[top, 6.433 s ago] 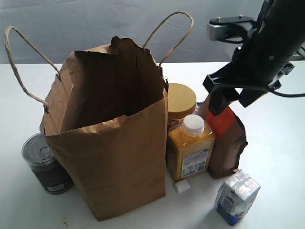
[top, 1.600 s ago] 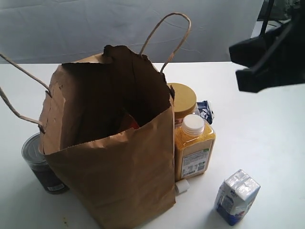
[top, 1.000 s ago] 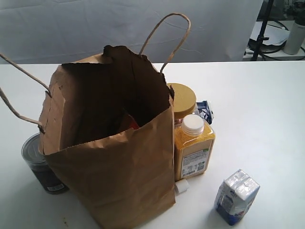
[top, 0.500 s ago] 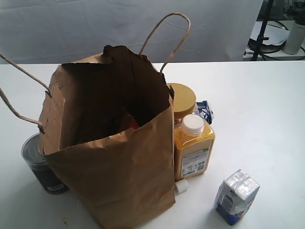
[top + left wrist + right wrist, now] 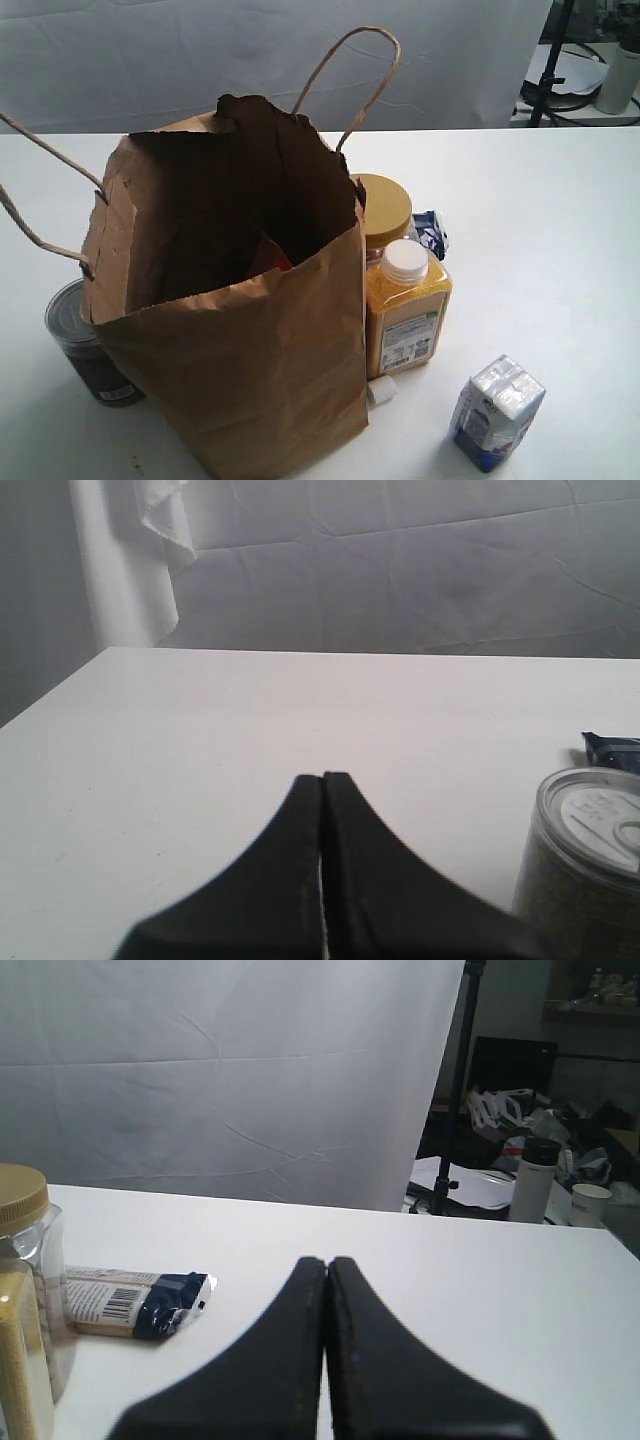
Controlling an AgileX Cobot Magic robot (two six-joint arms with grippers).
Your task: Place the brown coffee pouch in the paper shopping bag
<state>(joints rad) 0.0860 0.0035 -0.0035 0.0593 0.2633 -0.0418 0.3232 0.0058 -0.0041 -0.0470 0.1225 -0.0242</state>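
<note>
The tall tan paper shopping bag (image 5: 250, 370) stands open at the left of the exterior view, its two loop handles up. Deep inside it a sliver of the brown coffee pouch (image 5: 268, 256) shows, red-orange label uppermost; the rest is hidden by the bag's walls. Neither arm appears in the exterior view. My left gripper (image 5: 322, 777) is shut with nothing in it, held well above bare table beside a can. My right gripper (image 5: 327, 1260) is shut too, holding nothing, over bare table.
A dark tin can (image 5: 88, 345) (image 5: 585, 855) stands left of the bag. Right of it are a gold-lidded jar (image 5: 383, 208) (image 5: 22, 1290), a yellow bottle (image 5: 405, 310), a blue-white wrapper (image 5: 431, 232) (image 5: 135, 1300) and a small carton (image 5: 496, 412).
The right arm carried the pouch from beside the yellow bottle into the bag, then pulled away to the right and out of the exterior view. Over the last second nothing moves.
</note>
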